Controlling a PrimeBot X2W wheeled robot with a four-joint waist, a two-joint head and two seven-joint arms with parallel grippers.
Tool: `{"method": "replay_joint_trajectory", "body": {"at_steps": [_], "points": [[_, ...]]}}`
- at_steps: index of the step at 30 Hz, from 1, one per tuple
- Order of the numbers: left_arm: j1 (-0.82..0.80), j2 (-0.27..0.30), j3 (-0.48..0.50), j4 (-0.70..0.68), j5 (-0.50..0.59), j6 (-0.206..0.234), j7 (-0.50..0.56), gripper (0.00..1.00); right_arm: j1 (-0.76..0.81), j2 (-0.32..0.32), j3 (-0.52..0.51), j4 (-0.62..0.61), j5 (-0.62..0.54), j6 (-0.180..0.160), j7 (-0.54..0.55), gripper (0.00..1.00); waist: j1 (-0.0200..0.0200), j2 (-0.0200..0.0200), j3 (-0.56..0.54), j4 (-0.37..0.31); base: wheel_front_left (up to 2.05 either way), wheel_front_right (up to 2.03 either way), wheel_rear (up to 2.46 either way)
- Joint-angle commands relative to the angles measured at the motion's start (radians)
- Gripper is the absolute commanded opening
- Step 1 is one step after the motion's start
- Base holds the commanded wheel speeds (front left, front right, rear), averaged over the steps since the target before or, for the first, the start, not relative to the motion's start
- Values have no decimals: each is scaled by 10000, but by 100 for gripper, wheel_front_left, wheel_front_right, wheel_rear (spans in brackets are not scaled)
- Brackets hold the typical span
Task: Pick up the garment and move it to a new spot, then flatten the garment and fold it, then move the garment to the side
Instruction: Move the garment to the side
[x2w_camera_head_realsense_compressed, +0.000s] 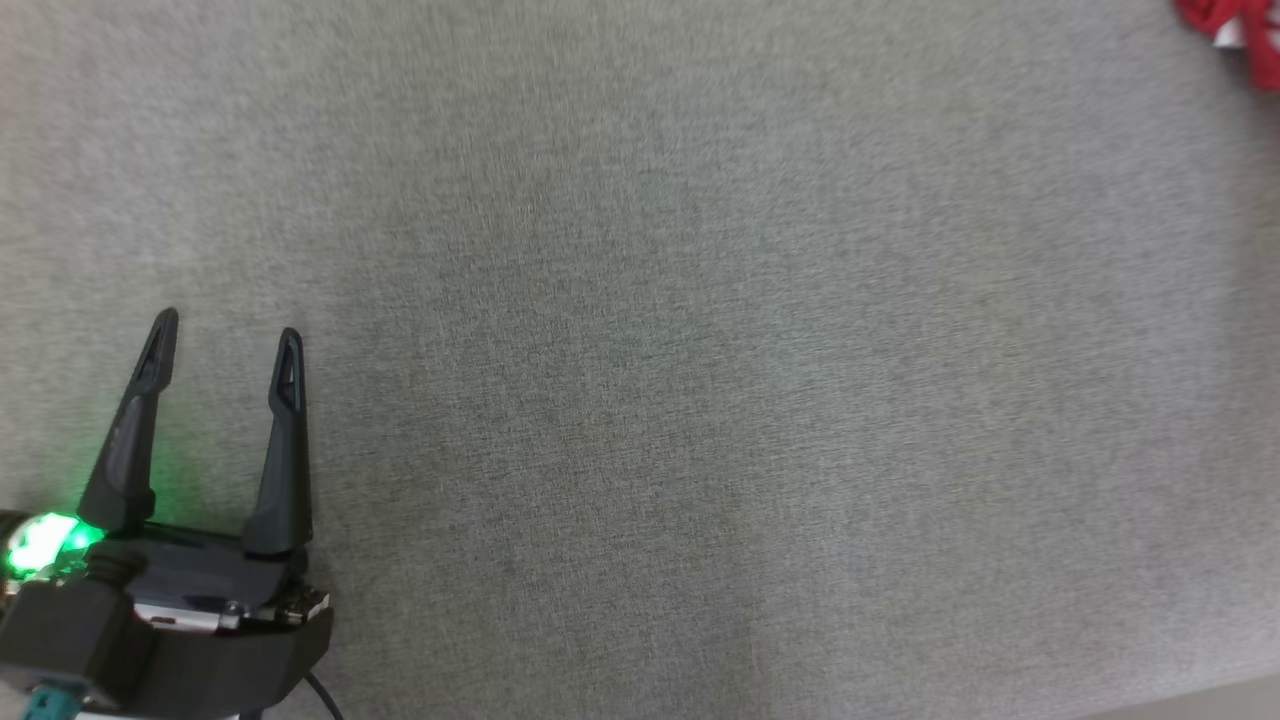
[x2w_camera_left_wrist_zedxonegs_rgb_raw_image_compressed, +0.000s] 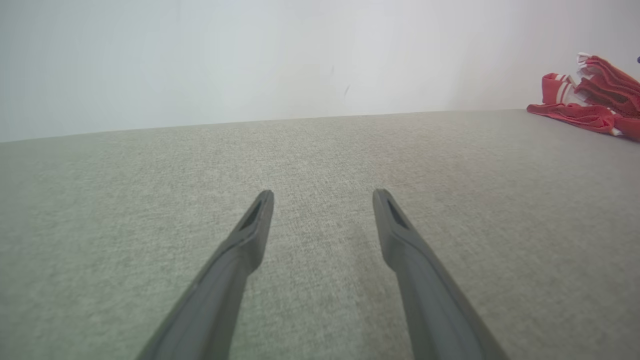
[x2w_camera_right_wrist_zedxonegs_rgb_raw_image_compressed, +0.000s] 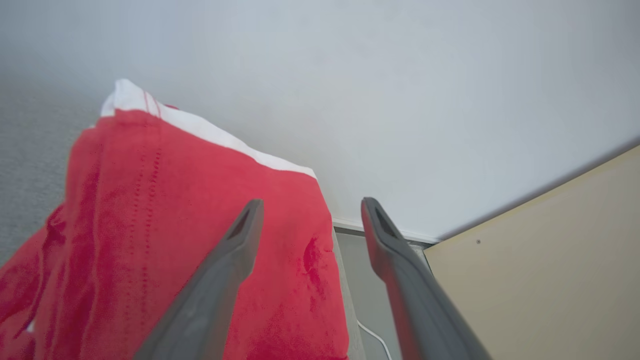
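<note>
The garment is red cloth with white stripes. A corner of the garment (x2w_camera_head_realsense_compressed: 1235, 30) shows at the head view's top right, on the grey fabric table (x2w_camera_head_realsense_compressed: 640, 380). In the left wrist view the garment (x2w_camera_left_wrist_zedxonegs_rgb_raw_image_compressed: 590, 105) lies bunched at the far right. My left gripper (x2w_camera_head_realsense_compressed: 225, 335) rests open at the lower left, far from it, nothing between its fingers (x2w_camera_left_wrist_zedxonegs_rgb_raw_image_compressed: 255, 220). In the right wrist view my right gripper (x2w_camera_right_wrist_zedxonegs_rgb_raw_image_compressed: 310, 210) stands open just above the garment (x2w_camera_right_wrist_zedxonegs_rgb_raw_image_compressed: 150, 225), which lies under and left of its fingers.
A white wall (x2w_camera_left_wrist_zedxonegs_rgb_raw_image_compressed: 250, 60) runs behind the table. Past the table's right edge the right wrist view shows a beige panel (x2w_camera_right_wrist_zedxonegs_rgb_raw_image_compressed: 550, 260), a strip of grey floor and a thin white cable (x2w_camera_right_wrist_zedxonegs_rgb_raw_image_compressed: 372, 336).
</note>
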Motion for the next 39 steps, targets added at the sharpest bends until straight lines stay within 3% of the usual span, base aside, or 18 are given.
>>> {"method": "replay_joint_trajectory", "body": {"at_steps": [1,9,26,39], "points": [[113,-182,-39,265,-24,19,27,100,242,249,-62,-301,-43,-31,-27,100,-1,0,-627,59,0,0,0],[768,-747,290,889,-51,21,4,100,1156,1305,113,-1636,238,-31,-616,100,-1,0,-2441,387,0,0,0],[2251,-1287,1061,1825,132,21,4,100,3623,2654,1493,-1757,1532,-31,-2774,100,-1,0,-5204,1101,0,0,0],[2767,-1481,1170,2188,190,21,4,100,7389,4570,650,-2279,1994,-31,-3965,100,-1,0,-6045,1326,0,0,0]]}}
